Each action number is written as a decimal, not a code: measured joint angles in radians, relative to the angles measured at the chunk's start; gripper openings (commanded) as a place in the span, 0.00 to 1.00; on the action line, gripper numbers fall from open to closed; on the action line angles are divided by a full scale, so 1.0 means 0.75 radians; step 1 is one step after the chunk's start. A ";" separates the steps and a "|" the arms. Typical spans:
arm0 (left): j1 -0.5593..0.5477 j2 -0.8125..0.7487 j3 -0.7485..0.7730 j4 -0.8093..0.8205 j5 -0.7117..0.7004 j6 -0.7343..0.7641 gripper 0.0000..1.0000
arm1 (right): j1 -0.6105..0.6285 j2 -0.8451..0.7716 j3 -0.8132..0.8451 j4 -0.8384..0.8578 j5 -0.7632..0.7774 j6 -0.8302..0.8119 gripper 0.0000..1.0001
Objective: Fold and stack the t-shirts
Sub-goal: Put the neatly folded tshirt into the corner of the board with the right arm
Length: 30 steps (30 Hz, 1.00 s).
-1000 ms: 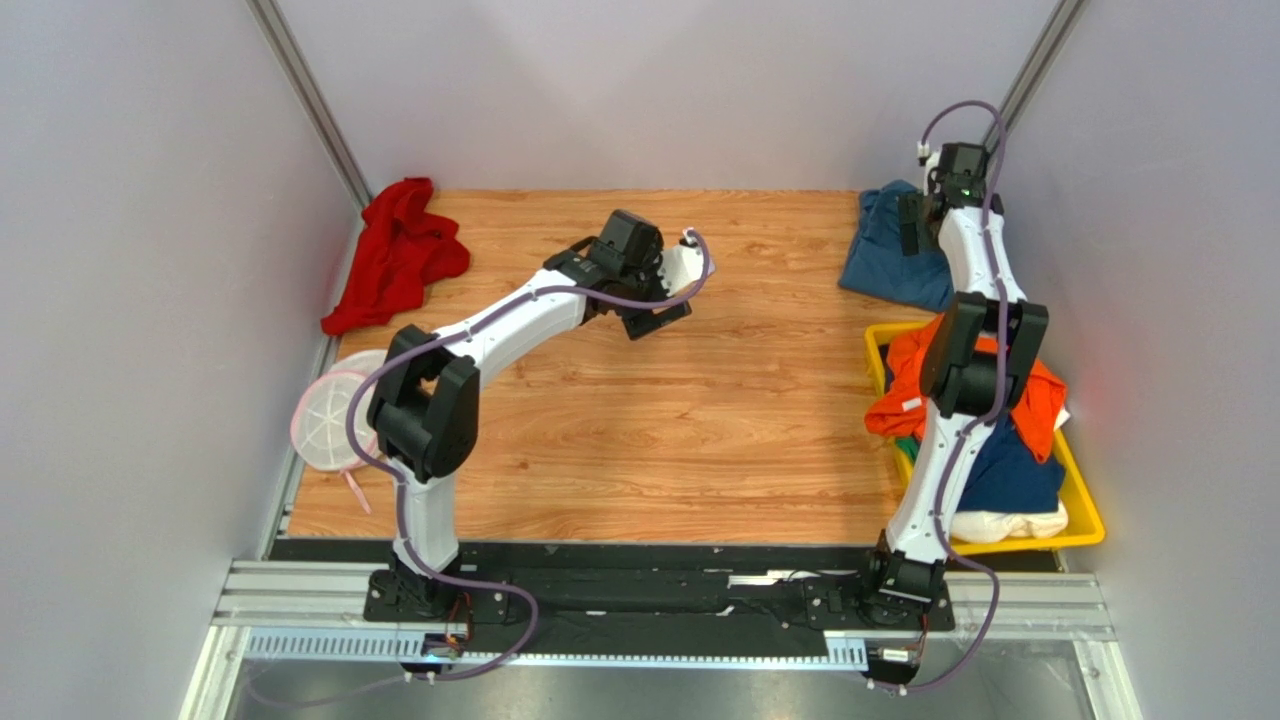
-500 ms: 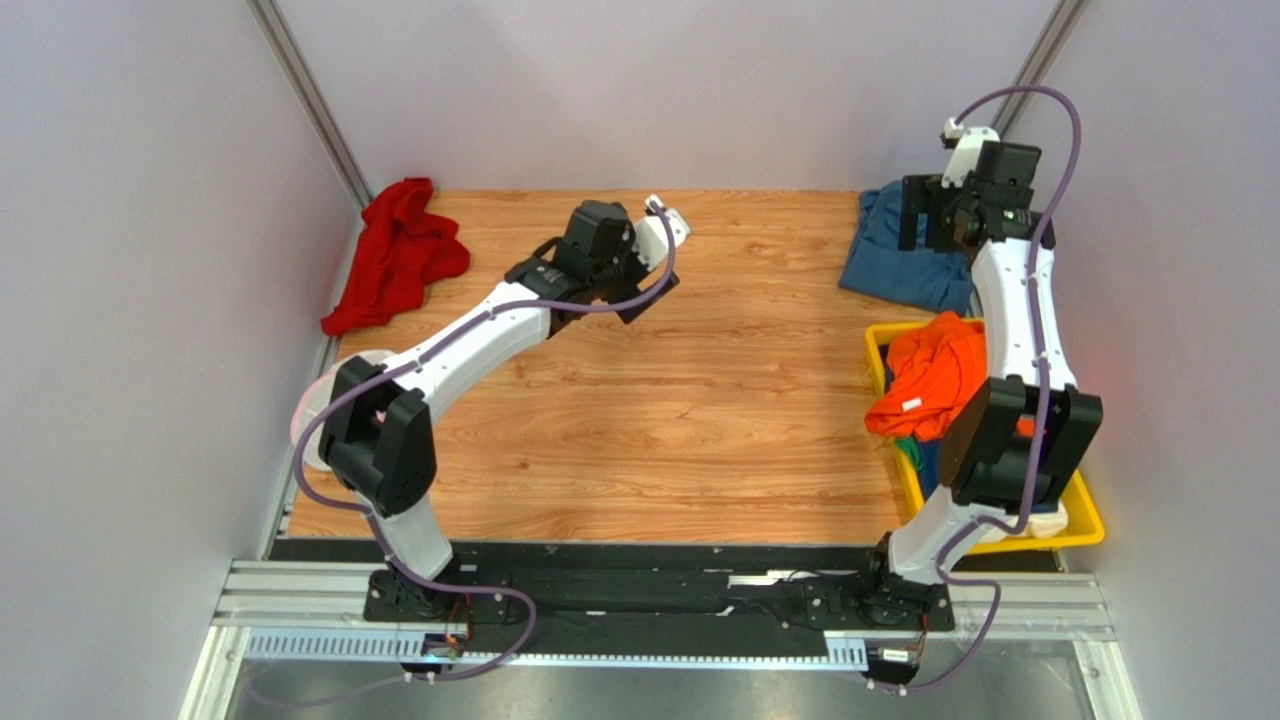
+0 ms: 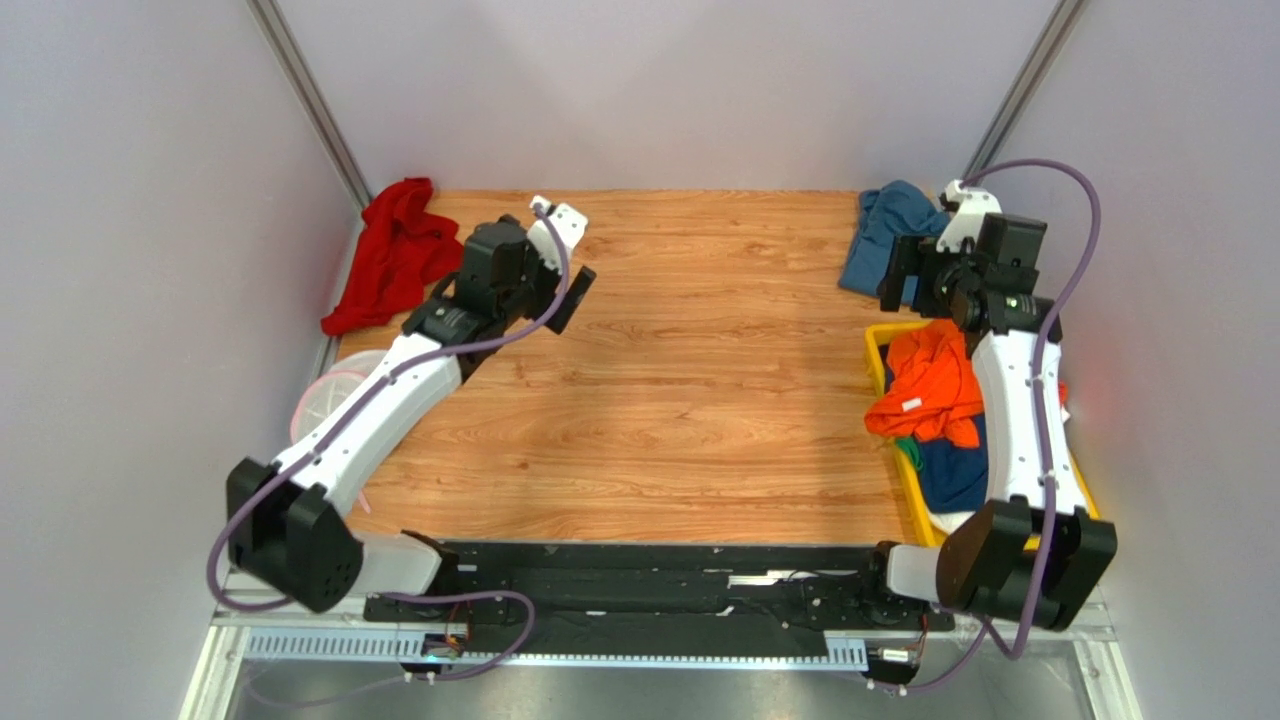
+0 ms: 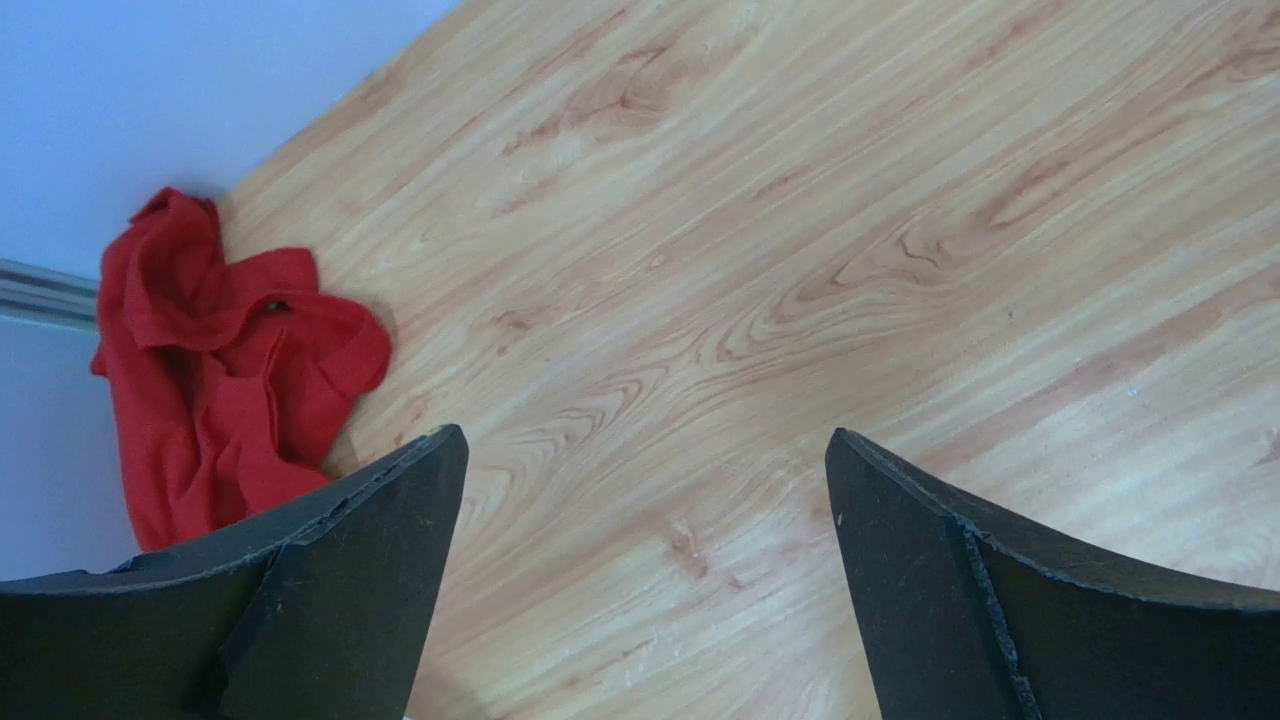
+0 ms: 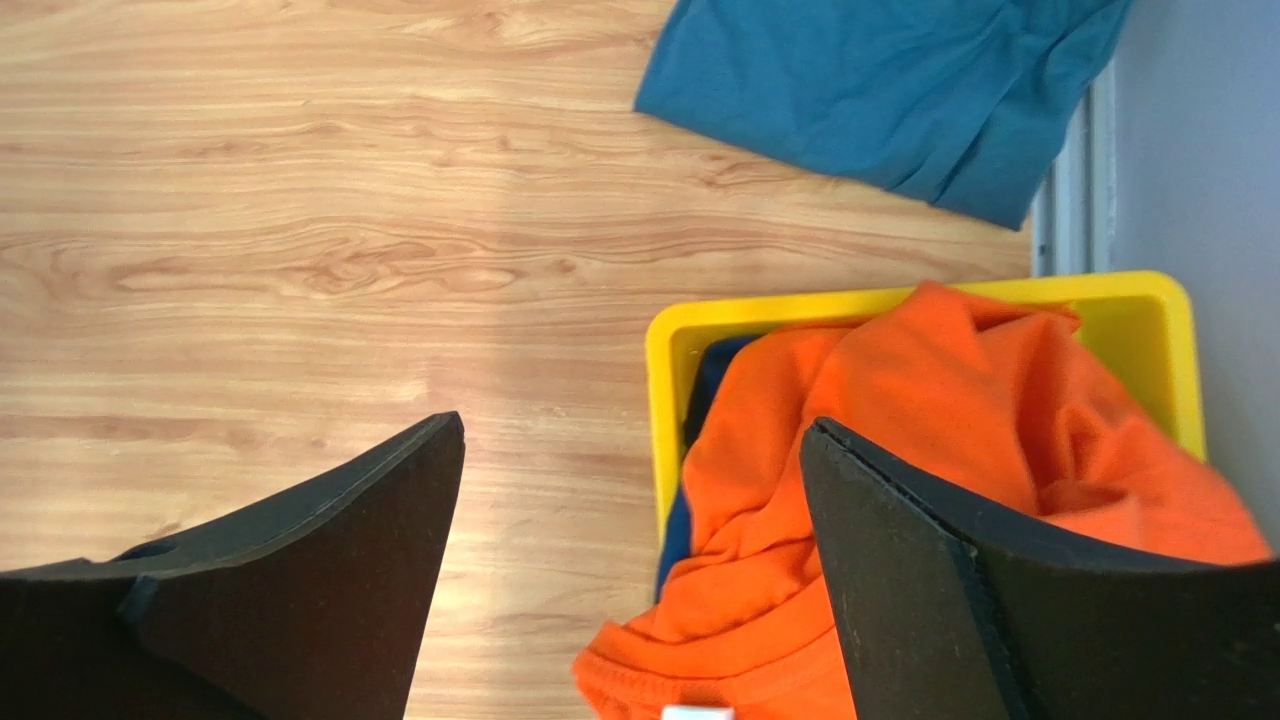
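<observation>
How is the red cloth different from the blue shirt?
The red cloth is bunched into a wrinkled heap; the blue shirt lies flatter and smoother. The red cloth sits in the far left corner, the blue shirt far right, just beyond the yellow bin. Both rest on the wooden table.

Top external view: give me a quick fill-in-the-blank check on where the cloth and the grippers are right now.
1. The orange t-shirt spills over the rim of a bin whose colour is ____.
2. The crumpled red cloth lies at the table's far ____ corner.
3. The left gripper and the right gripper are both ____, with nothing between their fingers.

Missing words: yellow; left; open.
</observation>
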 measured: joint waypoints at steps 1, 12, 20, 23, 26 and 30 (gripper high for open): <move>-0.001 -0.054 -0.045 0.011 0.001 0.002 0.99 | 0.000 -0.039 -0.041 0.022 -0.015 0.012 0.88; 0.008 -0.334 -0.237 0.052 0.007 0.013 0.99 | 0.013 -0.124 -0.192 0.134 -0.124 0.091 0.88; 0.028 -0.337 -0.309 0.115 0.001 0.007 0.99 | 0.019 -0.147 -0.324 0.199 -0.144 0.097 0.88; 0.040 -0.336 -0.327 0.115 0.010 0.007 0.99 | 0.019 -0.184 -0.350 0.207 -0.148 0.085 0.88; 0.052 -0.336 -0.345 0.115 0.029 0.007 0.99 | 0.019 -0.210 -0.355 0.215 -0.161 0.074 0.90; 0.063 -0.350 -0.383 0.116 0.052 0.008 0.99 | 0.019 -0.215 -0.355 0.226 -0.185 0.063 0.91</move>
